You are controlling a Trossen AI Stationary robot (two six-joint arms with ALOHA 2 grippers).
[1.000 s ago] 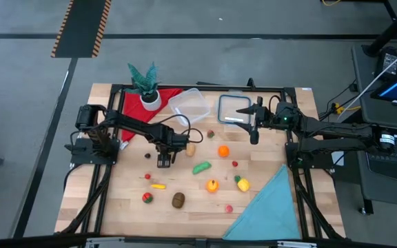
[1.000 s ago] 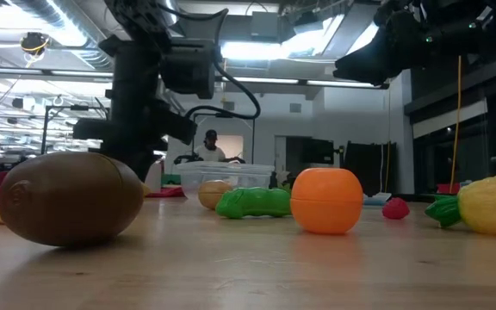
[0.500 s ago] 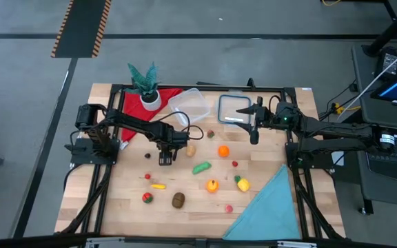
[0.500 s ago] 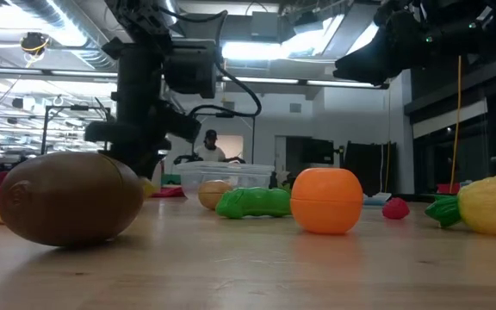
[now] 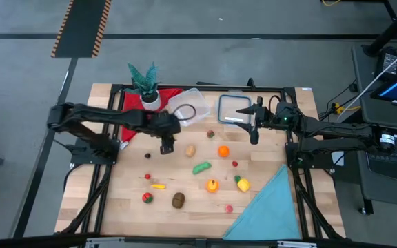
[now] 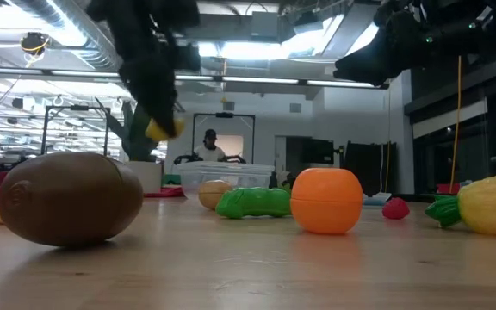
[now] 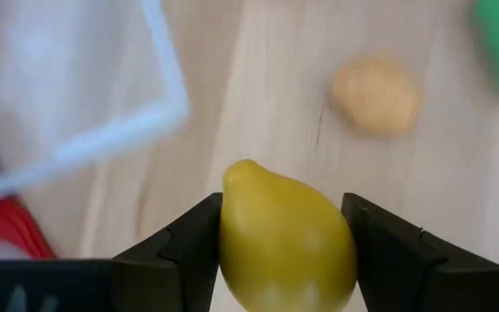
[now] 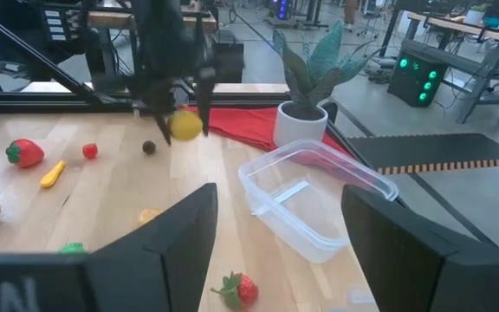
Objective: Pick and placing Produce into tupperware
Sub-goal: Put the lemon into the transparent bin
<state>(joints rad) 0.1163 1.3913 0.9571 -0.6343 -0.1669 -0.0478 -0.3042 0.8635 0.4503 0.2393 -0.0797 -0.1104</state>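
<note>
Left gripper (image 5: pixel 166 146) is up off the desk (image 5: pixel 185 213), clamped on a yellow lemon (image 7: pixel 284 238); the left wrist view shows the lemon wedged between both fingers (image 7: pixel 189 251), and the low view has it hanging in the air. It sits just short of the tupperware (image 5: pixel 189 107), which stands empty near the desk's far edge, beside the red cloth (image 5: pixel 131 110) and potted plant (image 5: pixel 145 84). A lid (image 5: pixel 234 110) lies just right of the tupperware. Right gripper (image 5: pixel 253 131) hovers near the lid with jaws apart, holding nothing. Rest of the produce is spread over the middle and near part of the desk: tan potato (image 5: pixel 191 149), orange (image 5: pixel 222 151), green pod (image 5: pixel 201 167), small dark ball (image 5: pixel 147 156), small red piece (image 5: pixel 235 164), strawberry (image 5: pixel 211 134) by the lid, yellow pepper (image 5: pixel 212 185), pineapple, brown kiwi (image 5: pixel 178 200), red fruit (image 5: pixel 147 198), thin yellow piece (image 5: pixel 158 186), pink piece (image 5: pixel 229 208). Blue cloth (image 5: pixel 267 207) covers the near right corner.
</note>
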